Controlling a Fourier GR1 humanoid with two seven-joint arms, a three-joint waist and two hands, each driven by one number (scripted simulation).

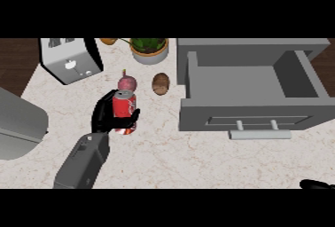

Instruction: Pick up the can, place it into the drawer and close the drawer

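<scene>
Curling round the upright red can (124,106), left of the open drawer (252,82) and apart from it: left hand (103,116), fingers one side, thumb the other. Just beyond the can on the table (196,159): a reddish vegetable (127,82) and a brown potato (160,84); toaster (71,60) and potted plant (150,48) farther back. Right hand (318,184): a sliver at the lower right edge, open or closed cannot be told.
</scene>
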